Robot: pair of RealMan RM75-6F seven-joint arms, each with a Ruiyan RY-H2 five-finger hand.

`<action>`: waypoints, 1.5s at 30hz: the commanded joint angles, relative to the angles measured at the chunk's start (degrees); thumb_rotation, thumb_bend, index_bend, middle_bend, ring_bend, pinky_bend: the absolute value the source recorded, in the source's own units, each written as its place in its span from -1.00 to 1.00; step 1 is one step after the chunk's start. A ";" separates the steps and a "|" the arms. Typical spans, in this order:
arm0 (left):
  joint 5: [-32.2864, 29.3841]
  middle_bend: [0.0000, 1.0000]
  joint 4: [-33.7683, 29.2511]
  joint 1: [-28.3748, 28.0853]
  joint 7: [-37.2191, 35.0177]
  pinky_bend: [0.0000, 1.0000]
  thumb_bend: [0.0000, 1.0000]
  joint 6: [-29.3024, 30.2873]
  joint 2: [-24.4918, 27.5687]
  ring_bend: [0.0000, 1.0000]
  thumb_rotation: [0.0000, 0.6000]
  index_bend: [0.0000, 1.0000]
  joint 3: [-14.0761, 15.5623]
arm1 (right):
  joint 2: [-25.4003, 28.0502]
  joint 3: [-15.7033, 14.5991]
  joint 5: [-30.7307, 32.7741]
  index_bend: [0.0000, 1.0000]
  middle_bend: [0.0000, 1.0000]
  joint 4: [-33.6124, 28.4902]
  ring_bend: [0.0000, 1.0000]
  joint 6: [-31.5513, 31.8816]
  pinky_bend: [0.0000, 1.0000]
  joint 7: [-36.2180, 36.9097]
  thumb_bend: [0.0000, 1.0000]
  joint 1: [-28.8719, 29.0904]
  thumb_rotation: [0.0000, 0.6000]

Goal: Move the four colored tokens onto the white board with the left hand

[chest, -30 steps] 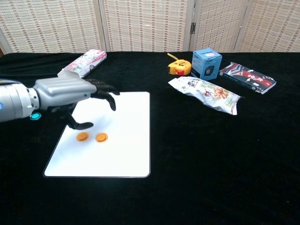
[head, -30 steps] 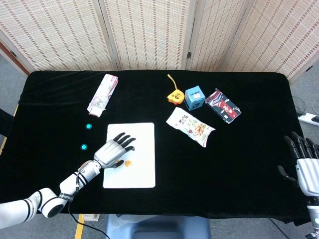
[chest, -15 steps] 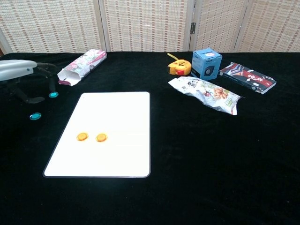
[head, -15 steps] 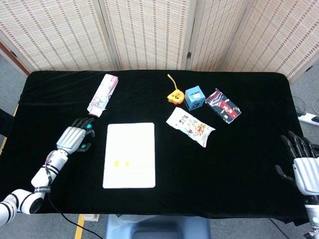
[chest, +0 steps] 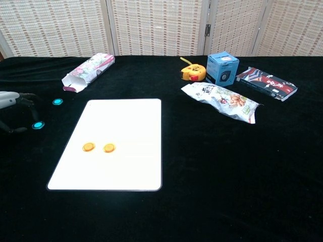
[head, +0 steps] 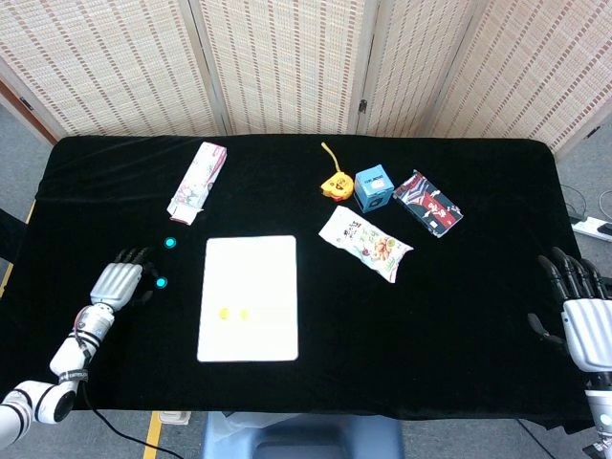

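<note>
The white board (head: 251,287) (chest: 121,126) lies on the black table with two orange tokens (chest: 89,146) (chest: 109,147) (head: 224,313) (head: 245,313) on its near left part. Two cyan tokens lie off the board to its left, one nearer (head: 161,282) (chest: 37,125) and one farther (head: 169,243) (chest: 57,101). My left hand (head: 120,279) (chest: 11,103) hovers with spread fingers beside the nearer cyan token and holds nothing. My right hand (head: 579,316) hovers open at the table's right edge, seen only in the head view.
A pink floral carton (head: 197,180) (chest: 88,69) lies behind the board. A snack bag (head: 364,243) (chest: 220,101), yellow tape measure (head: 335,184), blue box (head: 373,188) and dark patterned packet (head: 428,203) sit at the back right.
My left hand left the board and swung left to the cyan tokens, now settling by the nearer one. The right hand stayed put.
</note>
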 commanded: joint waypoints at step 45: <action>2.64 -0.77 8.99 0.58 -2.43 -1.00 -0.13 -0.16 -6.27 -1.00 1.00 0.01 -2.34 | 0.31 -0.35 0.19 -1.00 -0.97 -1.10 -0.91 0.67 -1.00 -0.69 -0.28 -0.74 1.00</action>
